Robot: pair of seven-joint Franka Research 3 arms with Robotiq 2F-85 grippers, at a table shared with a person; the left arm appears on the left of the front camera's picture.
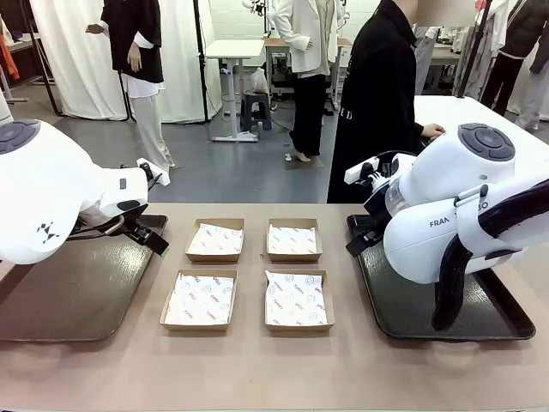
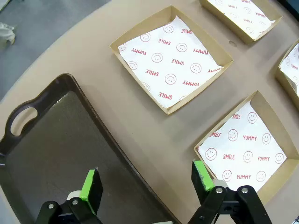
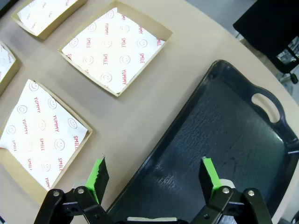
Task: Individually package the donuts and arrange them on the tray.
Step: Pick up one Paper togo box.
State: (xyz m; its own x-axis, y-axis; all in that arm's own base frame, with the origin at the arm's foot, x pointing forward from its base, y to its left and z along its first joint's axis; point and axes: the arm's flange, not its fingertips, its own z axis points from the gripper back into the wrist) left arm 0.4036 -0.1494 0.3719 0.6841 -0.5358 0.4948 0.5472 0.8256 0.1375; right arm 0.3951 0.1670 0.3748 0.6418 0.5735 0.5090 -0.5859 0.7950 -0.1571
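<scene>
Left fingers (image 2: 88,187) wide open, empty, over a dark, probably plastic tray (image 2: 46,140) lower left; right fingers (image 3: 209,175) likewise, second dark tray (image 3: 233,130) lower right.

the right gripper (image 3: 154,176) is hanging wide open over the edge of the dark tray (image 3: 233,135), with paper-lined boxes (image 3: 163,33) lying beside it.

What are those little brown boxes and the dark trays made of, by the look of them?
The boxes look like brown cardboard: matte, thin folded walls. Their paper liners are thin white sheets printed in red. The trays seem dark moulded plastic: faint sheen, grainy floor, cut-out handle.
</scene>
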